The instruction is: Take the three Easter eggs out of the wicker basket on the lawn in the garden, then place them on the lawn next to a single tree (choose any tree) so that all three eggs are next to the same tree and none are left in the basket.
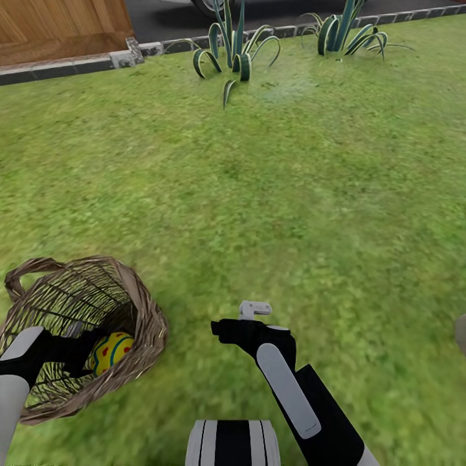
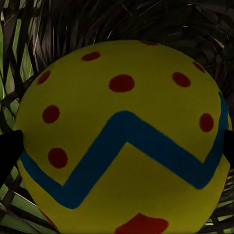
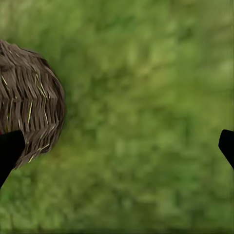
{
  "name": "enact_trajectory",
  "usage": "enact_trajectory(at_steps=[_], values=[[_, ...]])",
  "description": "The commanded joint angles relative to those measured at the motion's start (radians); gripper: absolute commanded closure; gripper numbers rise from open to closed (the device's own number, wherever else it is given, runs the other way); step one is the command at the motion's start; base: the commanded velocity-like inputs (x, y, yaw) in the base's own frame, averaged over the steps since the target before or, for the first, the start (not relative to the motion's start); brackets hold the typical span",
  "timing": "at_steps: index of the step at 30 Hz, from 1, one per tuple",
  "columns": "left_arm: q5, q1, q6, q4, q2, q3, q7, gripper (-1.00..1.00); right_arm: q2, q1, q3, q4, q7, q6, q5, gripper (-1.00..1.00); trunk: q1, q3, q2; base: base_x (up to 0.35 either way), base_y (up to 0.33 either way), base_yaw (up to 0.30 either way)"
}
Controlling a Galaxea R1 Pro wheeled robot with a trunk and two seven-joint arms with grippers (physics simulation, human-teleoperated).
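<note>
Yellow Easter egg (image 2: pixel 122 141) is bracketed by the left gripper (image 1: pixel 90 353) – seemingly unclenched – inside the wicker basket (image 1: pixel 145 310); squeezing squarely is advised; right gripper (image 3: pixel 117 146) released.

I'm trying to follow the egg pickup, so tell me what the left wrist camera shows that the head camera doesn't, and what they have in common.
Left wrist view alone: the Easter egg up close, its blue zigzag band and separate red dots plain, with a dark fingertip of the left claw at each side of it.

Head view alone: the whole wicker basket on the lawn, the right arm over bare grass, spiky plants and a stone kerb at the far edge.

Both: the same egg inside the basket's woven twigs, with the left claw reaching in at it.
</note>
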Motion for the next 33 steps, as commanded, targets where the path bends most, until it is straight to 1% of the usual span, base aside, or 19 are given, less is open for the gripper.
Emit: enact_trajectory(at_steps=[1, 2, 4, 7, 10, 33], values=[[-0.002, 0.000, 0.008, -0.001, 0.000, 0.002, 0.011, -1.00, 0.000, -0.001, 0.001, -0.001, -0.010, 0.002, -0.009, -1.00, 0.000, -0.001, 0.000, 0.000, 0.000, 0.000], [-0.002, 0.000, 0.008, -0.001, 0.000, 0.002, 0.011, -1.00, 0.000, -0.001, 0.001, -0.001, -0.010, 0.002, -0.009, -1.00, 0.000, -0.001, 0.000, 0.000, 0.000, 0.000], [-0.002, 0.001, 0.008, 0.000, 0.000, 0.002, 0.011, -1.00, 0.000, -0.001, 0.001, -0.001, -0.010, 0.002, -0.009, -1.00, 0.001, -0.008, -0.001, 0.000, 0.000, 0.000], [-0.002, 0.000, 0.008, 0.001, 0.000, 0.002, 0.011, -1.00, 0.000, -0.001, 0.001, -0.001, -0.010, 0.002, -0.009, -1.00, 0.001, -0.008, -0.001, 0.000, 0.000, 0.000], [-0.002, 0.000, 0.008, 0.001, 0.000, 0.002, 0.011, -1.00, 0.000, -0.001, 0.001, -0.001, -0.010, 0.002, -0.009, -1.00, 0.002, -0.020, -0.001, 0.000, 0.000, 0.000], [-0.002, 0.002, 0.008, -0.002, 0.001, 0.001, 0.016, -1.00, 0.000, -0.001, 0.001, -0.001, -0.010, 0.002, -0.009, -1.00, 0.002, -0.020, -0.001, 0.000, 0.000, 0.000]])
